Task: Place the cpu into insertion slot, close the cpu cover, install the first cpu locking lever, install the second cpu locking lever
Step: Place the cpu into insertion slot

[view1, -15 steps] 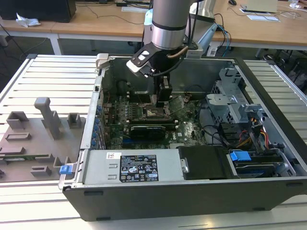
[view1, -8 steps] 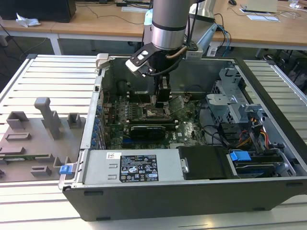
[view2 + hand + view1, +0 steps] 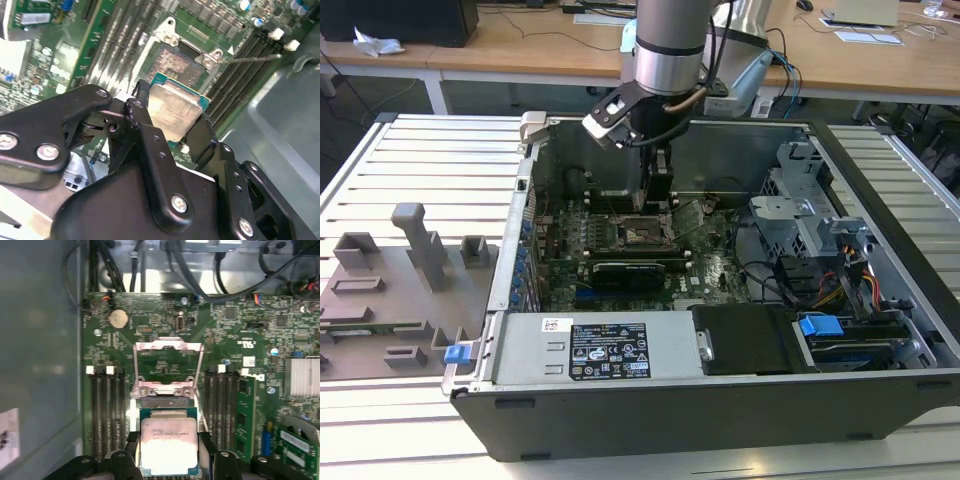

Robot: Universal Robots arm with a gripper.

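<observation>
A small, flat, square cpu (image 3: 176, 109) with a pale brushed-metal top and green edge is pinched between the fingers of the black jointed gripper (image 3: 168, 455). It is held close to the dark square insertion slot (image 3: 176, 64) on the green motherboard (image 3: 235, 325). The thin steel-frame cpu cover (image 3: 167, 346) stands open.

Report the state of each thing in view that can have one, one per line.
gripper, shut on the cpu
cpu, held by its edges, not yet seated
insertion slot, uncovered and empty
cpu cover, swung open
locking lever, released
computer case, open on its side
</observation>
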